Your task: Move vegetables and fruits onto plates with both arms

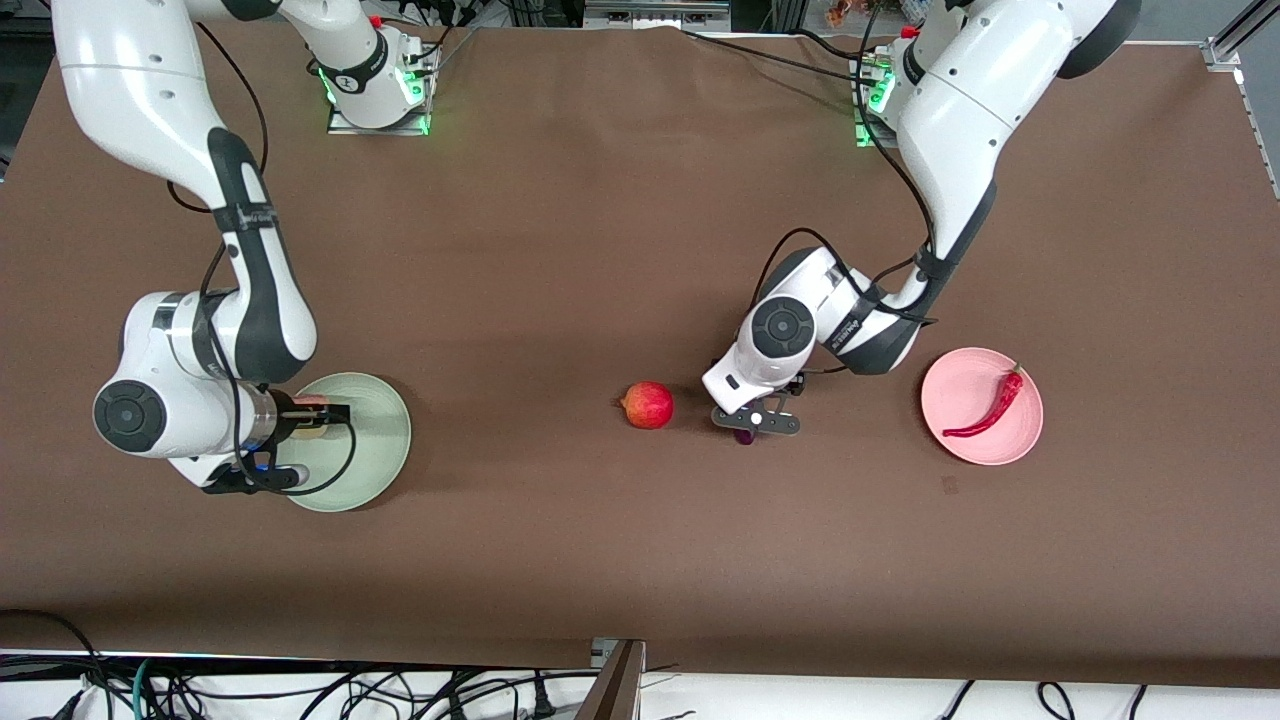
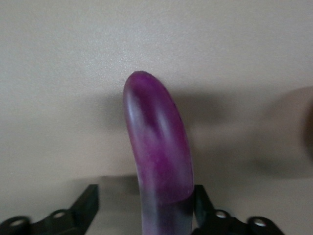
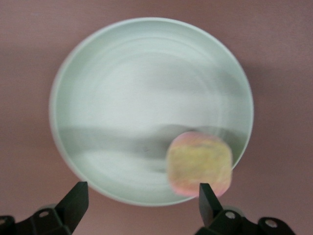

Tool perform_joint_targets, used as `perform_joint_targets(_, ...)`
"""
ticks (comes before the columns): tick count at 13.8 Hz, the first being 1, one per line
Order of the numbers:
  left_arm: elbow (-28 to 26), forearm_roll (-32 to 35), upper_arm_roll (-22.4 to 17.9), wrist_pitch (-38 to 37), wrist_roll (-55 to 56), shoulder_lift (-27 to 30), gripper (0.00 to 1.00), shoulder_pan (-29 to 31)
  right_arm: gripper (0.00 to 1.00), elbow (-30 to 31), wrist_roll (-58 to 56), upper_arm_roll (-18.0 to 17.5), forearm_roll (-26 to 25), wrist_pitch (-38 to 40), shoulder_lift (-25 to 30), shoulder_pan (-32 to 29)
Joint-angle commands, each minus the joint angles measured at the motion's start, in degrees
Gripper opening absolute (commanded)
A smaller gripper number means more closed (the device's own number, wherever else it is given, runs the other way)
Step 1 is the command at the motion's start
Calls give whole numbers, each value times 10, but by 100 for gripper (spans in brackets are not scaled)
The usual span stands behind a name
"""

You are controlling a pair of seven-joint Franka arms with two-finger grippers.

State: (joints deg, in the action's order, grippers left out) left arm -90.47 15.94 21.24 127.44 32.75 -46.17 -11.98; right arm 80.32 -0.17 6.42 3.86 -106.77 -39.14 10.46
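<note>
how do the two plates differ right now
The pale pink plate holds a red chili pepper; the mint green plate has a yellow-pink peach by its rim. The pink plate lies uncovered toward the left arm's end of the table; the green plate lies toward the right arm's end, with the right gripper open over it. Both are round, flat and similar in size.

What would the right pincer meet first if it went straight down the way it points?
Probably the peach, lying between the open right pincer and the green plate below, though the depth is unclear.
</note>
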Motion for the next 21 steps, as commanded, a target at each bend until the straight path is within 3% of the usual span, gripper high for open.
perform_joint_targets(1,-7,-35,4,11,6,4,10,4,100,-29,86,-3,5,41,6,42)
perform_joint_targets(2,-5,-35,4,10,4,6,0,5,100,-31,118,-16,11,41,11,51)
perform_joint_targets(5,0,-35,4,-26,-4,37,0,20,100,-32,282,-58,53,25,21,70)
perform_joint_targets(8,5,-27,-1,-165,-28,80,0,55,100,-31,438,-76,55,-53,14,132)
perform_joint_targets(9,6,-26,-4,-215,-79,91,0,80,100,-31,484,-76,54,-87,4,158)
perform_joint_targets(12,6,25,-8,-265,-244,107,0,156,100,-31,589,-76,50,-185,-20,213)
perform_joint_targets(16,3,47,-8,-264,-428,93,0,233,100,-31,621,-72,34,-243,-45,264)
perform_joint_targets(21,-2,101,-10,-218,-443,63,2,245,100,-31,656,-71,-39,-296,-74,279)
